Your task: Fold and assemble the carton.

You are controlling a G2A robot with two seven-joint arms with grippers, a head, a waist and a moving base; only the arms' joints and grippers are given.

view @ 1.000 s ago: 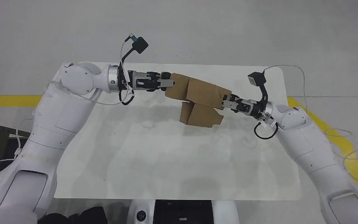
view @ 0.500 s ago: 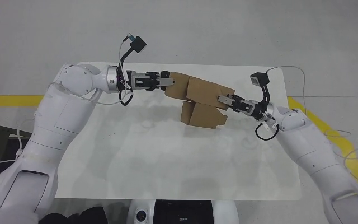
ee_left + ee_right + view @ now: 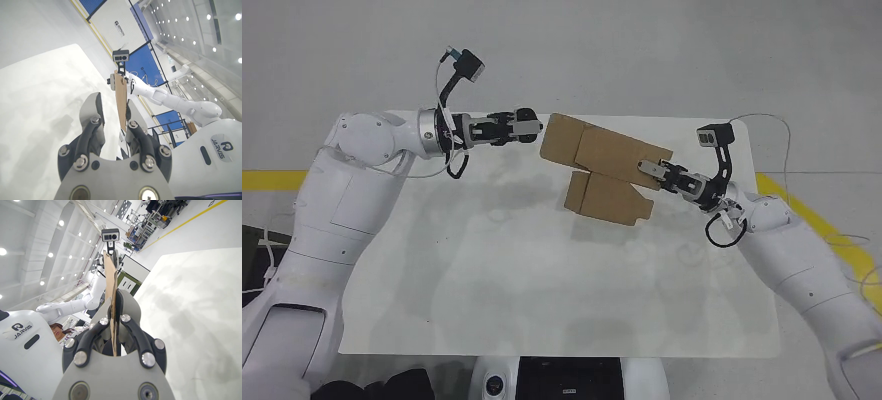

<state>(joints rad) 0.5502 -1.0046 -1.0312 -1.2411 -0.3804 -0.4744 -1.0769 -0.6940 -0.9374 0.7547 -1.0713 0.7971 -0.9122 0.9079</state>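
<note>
Two tools flank your flat brown cardboard carton (image 3: 602,165), which you see held above the white desk (image 3: 492,280). The right tool (image 3: 650,168) clamps one end, and the left tool (image 3: 530,125) is partly open just beside the carton's other end.

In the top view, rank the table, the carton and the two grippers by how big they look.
Largest to smallest:
1. table
2. carton
3. left gripper and right gripper: they look about alike, so I won't rank them. The right is shut on the carton's edge and the left is open.
</note>
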